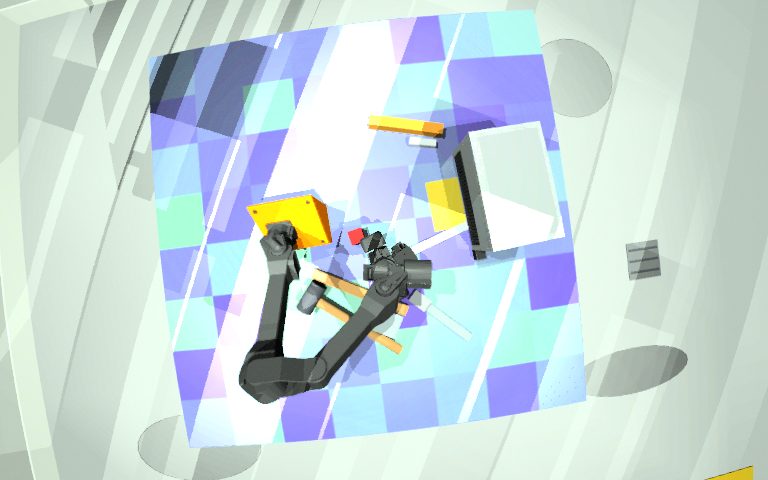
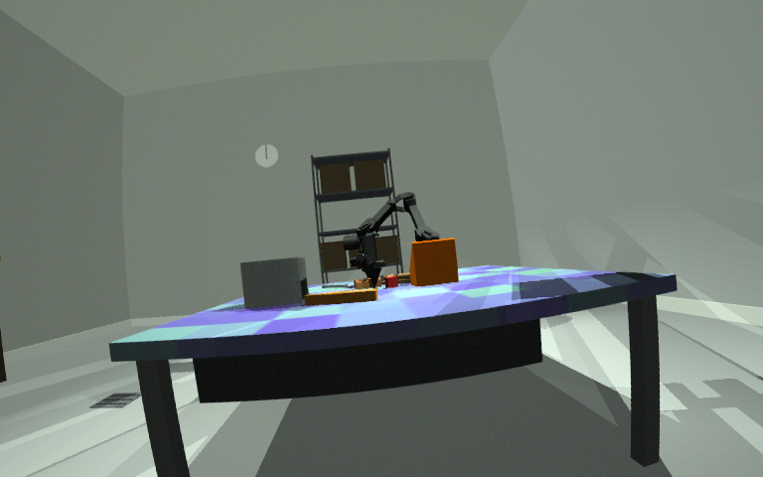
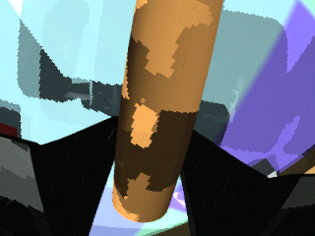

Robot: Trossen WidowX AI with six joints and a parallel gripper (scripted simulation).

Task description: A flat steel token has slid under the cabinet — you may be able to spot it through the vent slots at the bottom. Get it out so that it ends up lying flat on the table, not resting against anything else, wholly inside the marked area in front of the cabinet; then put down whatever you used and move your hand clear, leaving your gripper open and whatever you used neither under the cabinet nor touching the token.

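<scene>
Evidently, the fingers (image 1: 380,254) (image 2: 374,281) are clamped on the round wooden handle of a tool (image 1: 441,237) (image 3: 164,93), close to its butt. With 12 o'clock taken as the top of the overhead view, the tool's long axis is laid towards 2 o'clock: its pale shaft is pointed from the fingers at the cabinet (image 1: 518,186) (image 2: 272,282), and its tip is seen right by the vented front. Whether the tip is already under that front cannot be told.

The token is not seen in any view; by the task it is to be sought under the cabinet, so roughly towards 2 o'clock from the fingers, though its exact bearing cannot be given. The marked area (image 1: 444,203) is found between 1 and 2 o'clock from the fingers, in front of the cabinet, with the shaft passing along its near side.

The step in hand is judged to be the securing of the tool, with the retrieval itself still to be done. For the coming move, the shaft should be kept low and lined up with the gap, its tip brought beyond the token, and the pull made back towards 8 or 9 o'clock. The red block (image 1: 355,236) (image 2: 390,281) (image 3: 9,130), near the fingers at 10 o'clock, could be knocked if the wrist is swung that way.
</scene>
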